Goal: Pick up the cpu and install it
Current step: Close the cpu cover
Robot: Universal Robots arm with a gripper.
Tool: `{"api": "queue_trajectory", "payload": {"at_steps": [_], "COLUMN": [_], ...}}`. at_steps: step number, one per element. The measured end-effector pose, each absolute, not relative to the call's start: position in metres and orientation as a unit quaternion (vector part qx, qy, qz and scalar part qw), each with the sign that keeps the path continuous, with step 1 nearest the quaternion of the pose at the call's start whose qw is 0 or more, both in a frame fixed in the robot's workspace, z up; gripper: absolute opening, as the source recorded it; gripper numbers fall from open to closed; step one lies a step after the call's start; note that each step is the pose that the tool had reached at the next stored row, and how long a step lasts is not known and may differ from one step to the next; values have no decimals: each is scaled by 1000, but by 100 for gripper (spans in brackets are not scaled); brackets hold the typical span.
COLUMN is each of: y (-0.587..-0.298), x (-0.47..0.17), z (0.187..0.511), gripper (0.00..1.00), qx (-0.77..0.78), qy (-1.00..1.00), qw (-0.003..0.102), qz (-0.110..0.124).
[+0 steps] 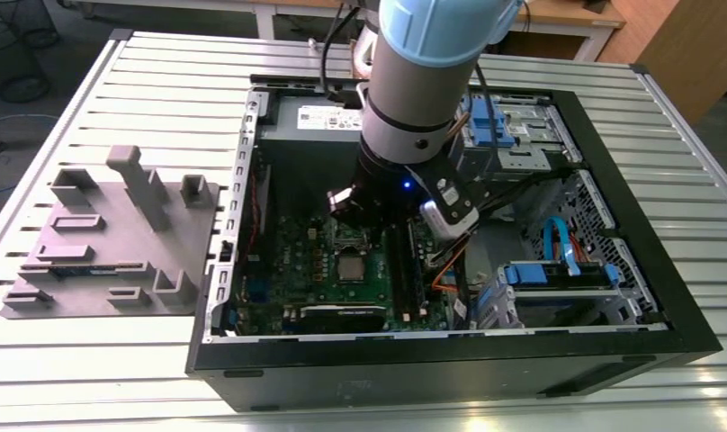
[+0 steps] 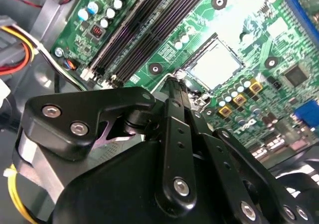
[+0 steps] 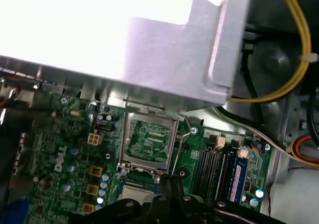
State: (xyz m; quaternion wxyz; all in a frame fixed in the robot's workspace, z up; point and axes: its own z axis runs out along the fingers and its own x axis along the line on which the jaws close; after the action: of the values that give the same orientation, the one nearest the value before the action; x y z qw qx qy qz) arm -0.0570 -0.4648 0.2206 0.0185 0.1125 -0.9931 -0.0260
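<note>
The cpu (image 2: pixel 215 63) is a bright silver square lying flat in the motherboard socket, also seen in the first wrist view (image 3: pixel 134 191) and in the exterior view (image 1: pixel 353 267). The socket's metal frame (image 3: pixel 147 139) stands flipped up, with green board showing through its window. My gripper (image 2: pixel 175 82) hangs just beside the socket, apart from the cpu. Its black fingers are together, tips at the end of the thin wire socket lever (image 3: pixel 182 152). Whether they pinch the lever I cannot tell. The arm (image 1: pixel 399 153) reaches straight down into the open computer case (image 1: pixel 460 360).
A silver power supply (image 3: pixel 124 35) sits close behind the socket. Dark memory slots (image 2: pixel 144 30) run alongside it. Blue drive bays (image 1: pixel 556 270) and loose cables (image 3: pixel 294 50) fill the case toward the exterior view's right. A grey parts holder (image 1: pixel 112 234) stands on the slatted table outside the case.
</note>
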Motion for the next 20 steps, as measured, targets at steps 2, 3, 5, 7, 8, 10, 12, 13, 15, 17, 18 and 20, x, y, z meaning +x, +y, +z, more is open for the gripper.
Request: {"api": "queue_trajectory", "payload": {"at_steps": [2,3,5,7,8,10,12,13,15,17,18,20], "y": [-465,-465,-465,-465,-465,-465,-465,-465,-464,-464,-464,-463], "x": [-57,-57,-57,-57,-57,-57,-56,-55,-53,-52,-52,-52], "z": [220,220,220,219,219,218,218,218,218,218,218,218], "gripper": [11,11,11,11,11,11,11,11,11,11,11,11], "qx": [130,139,157,175,184,197,203,204,207,208,210,218], "qy": [-991,-990,-987,-984,-982,-980,-979,-978,-978,-978,-977,-975], "qw": [19,19,20,20,20,21,21,21,21,21,21,21], "qz": [-26,-26,-25,-25,-25,-24,-24,-24,-25,-25,-25,-25]}}
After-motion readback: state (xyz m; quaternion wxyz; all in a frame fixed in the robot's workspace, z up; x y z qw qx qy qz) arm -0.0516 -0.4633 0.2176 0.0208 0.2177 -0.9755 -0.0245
